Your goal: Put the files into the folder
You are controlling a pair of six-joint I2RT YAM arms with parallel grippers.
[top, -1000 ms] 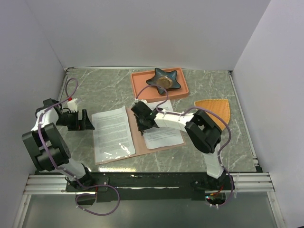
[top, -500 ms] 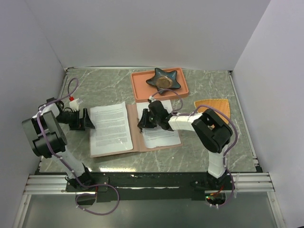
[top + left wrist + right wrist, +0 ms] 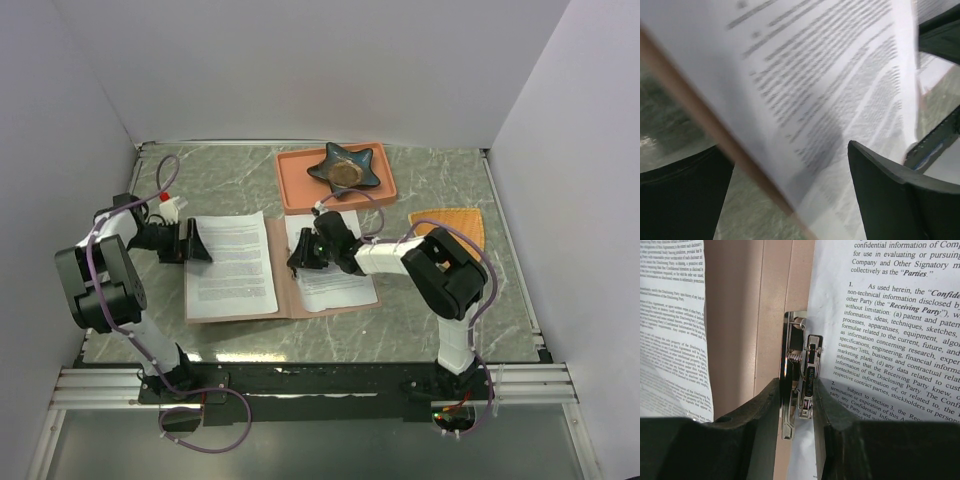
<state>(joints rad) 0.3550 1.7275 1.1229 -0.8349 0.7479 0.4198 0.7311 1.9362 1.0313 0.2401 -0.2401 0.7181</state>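
The pinkish-brown folder [image 3: 283,285] lies open on the marble table. One printed sheet [image 3: 232,265] lies on its left half and another [image 3: 337,272] on its right half. My right gripper [image 3: 300,256] is at the spine, its fingers shut on the silver clip [image 3: 801,365], between the folder card [image 3: 740,315] and the right sheet [image 3: 880,330]. My left gripper [image 3: 197,243] is open at the folder's left edge. In the left wrist view the sheet [image 3: 830,75] and the folder edge [image 3: 700,115] pass between its wide-apart fingers [image 3: 895,200].
A salmon-orange tray [image 3: 298,188] holding a dark star-shaped dish [image 3: 345,170] stands behind the folder. An orange fan-shaped mat [image 3: 456,228] lies at the right. White walls close in the left, back and right.
The folder and its left sheet have swung round and now lie squarer to the table. My left gripper has moved rightward to the folder's left edge. My right gripper stays at the spine.
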